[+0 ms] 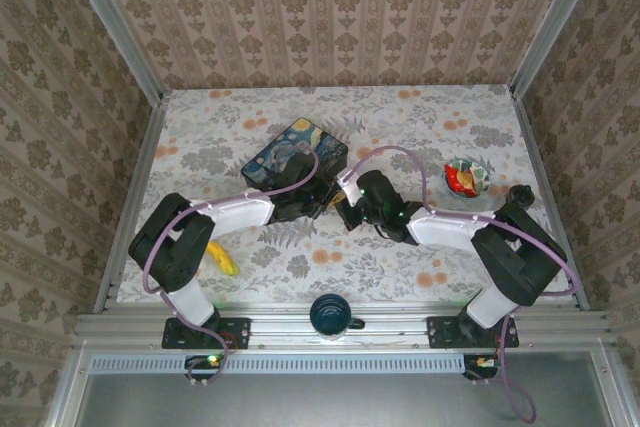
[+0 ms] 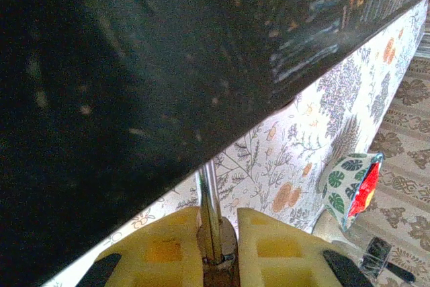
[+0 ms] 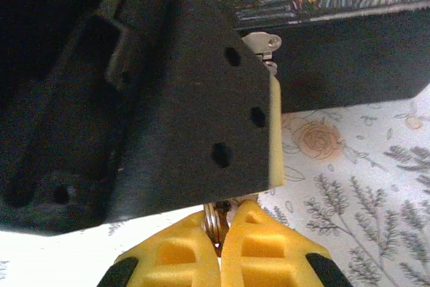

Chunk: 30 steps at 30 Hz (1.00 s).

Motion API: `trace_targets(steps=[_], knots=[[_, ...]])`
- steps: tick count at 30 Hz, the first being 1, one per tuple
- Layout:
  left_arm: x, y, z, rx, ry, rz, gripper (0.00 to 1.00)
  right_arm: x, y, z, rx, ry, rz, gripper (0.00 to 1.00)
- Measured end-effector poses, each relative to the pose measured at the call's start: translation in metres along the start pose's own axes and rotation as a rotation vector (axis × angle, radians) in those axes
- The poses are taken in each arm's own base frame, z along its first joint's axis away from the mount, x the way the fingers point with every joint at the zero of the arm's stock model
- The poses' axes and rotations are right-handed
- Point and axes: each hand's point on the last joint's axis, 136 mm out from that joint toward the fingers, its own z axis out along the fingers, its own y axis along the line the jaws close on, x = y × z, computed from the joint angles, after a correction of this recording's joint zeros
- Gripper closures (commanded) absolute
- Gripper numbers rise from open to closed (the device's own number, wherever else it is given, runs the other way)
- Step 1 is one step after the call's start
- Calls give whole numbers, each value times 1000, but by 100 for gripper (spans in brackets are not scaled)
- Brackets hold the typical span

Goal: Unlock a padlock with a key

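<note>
Beside the painted tin box (image 1: 293, 155) on the table (image 1: 400, 267), the left end effector (image 2: 218, 216) pinches the padlock (image 2: 216, 241), shackle poking forward; just beside it, the right end effector (image 3: 220, 210) pinches the key (image 3: 213, 223).

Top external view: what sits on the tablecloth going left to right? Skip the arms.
banana → blue painted tin box → patterned bowl → small black object. The mug on the near rail is left out because it is off the tablecloth.
</note>
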Motion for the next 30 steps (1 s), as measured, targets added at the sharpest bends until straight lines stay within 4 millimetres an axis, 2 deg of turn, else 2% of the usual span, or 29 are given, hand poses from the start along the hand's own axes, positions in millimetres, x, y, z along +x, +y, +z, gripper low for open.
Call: trace_targets(steps=[5, 9, 13, 14, 15, 17, 21, 26, 30], knots=[[-3, 0, 1, 3, -15, 2, 100, 1, 1, 2, -154, 15, 229, 100], [-4, 0, 1, 14, -26, 5, 93, -1, 1, 4, -266, 27, 404, 100], [1, 1, 2, 24, -6, 13, 44, 0, -4, 8, -308, 42, 527, 100], [3, 1, 2, 26, -4, 17, 23, 1, -9, 10, -301, 44, 553, 100], [4, 2, 2, 28, 2, 17, 12, 3, -14, 12, -288, 45, 579, 100], [8, 4, 0, 30, 18, 19, 0, 3, -21, 13, -267, 41, 610, 100], [13, -5, -11, 56, 27, 38, 0, -1, -27, 14, -246, 24, 655, 100], [15, -30, -44, 120, -17, 126, 0, -4, -34, 23, -231, -10, 731, 100], [7, -46, -69, 155, -102, 222, 0, -7, -35, 28, -222, -40, 784, 100]])
